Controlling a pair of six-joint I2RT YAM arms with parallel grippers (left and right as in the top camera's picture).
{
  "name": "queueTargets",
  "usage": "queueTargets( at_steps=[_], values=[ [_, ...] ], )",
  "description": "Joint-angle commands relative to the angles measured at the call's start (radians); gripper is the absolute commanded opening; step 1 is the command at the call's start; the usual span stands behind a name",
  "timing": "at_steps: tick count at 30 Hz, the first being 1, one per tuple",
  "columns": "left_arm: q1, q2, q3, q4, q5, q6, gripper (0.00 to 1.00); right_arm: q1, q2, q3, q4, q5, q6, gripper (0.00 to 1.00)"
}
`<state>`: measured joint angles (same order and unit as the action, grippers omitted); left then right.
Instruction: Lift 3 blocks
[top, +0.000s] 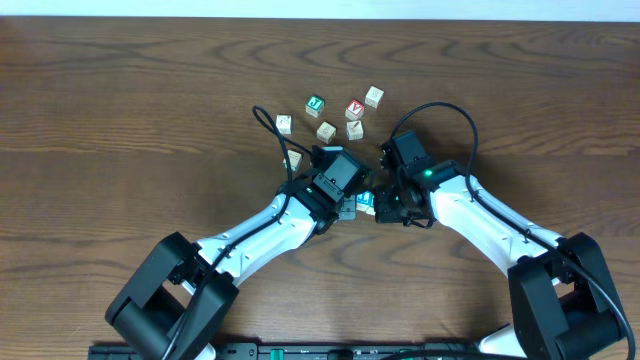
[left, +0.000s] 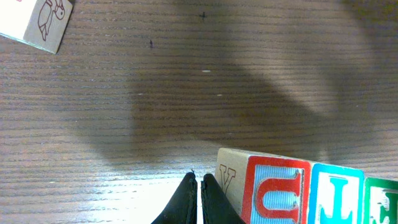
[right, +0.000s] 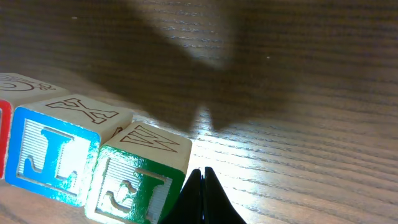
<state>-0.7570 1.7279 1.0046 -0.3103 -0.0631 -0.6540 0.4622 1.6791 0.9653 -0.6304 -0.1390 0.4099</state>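
Observation:
Three blocks stand side by side in a tight row between my two grippers, seen in the overhead view as a small blue-and-white patch (top: 365, 201). In the left wrist view the row runs red block (left: 273, 190), blue block (left: 336, 196), green block (left: 382, 202). My left gripper (left: 199, 178) is shut and empty, its tips against the red block's outer side. In the right wrist view the green block (right: 134, 180) is nearest, then the blue block (right: 53, 162). My right gripper (right: 202, 172) is shut and empty, pressed against the green block's outer side. Whether the row touches the table I cannot tell.
Several loose cubes lie behind the grippers: a green-faced one (top: 316, 103), a red one with a V mark (top: 354, 108), and pale ones (top: 374, 96) (top: 326, 131) (top: 284, 123). A pale cube (left: 37, 22) shows at the left wrist view's top left. Both arms' cables loop nearby.

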Motion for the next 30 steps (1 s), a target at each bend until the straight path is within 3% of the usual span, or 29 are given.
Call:
queueTargets(
  at_steps=[1, 30],
  values=[
    [-0.063, -0.009, 0.043, 0.06, 0.209, -0.003, 0.07, 0.032, 0.008, 0.016, 0.043, -0.277, -0.026, 0.01],
    [-0.074, -0.009, 0.01, 0.064, 0.212, -0.002, 0.07, 0.027, 0.008, 0.015, 0.03, -0.25, -0.045, 0.01]
  ],
)
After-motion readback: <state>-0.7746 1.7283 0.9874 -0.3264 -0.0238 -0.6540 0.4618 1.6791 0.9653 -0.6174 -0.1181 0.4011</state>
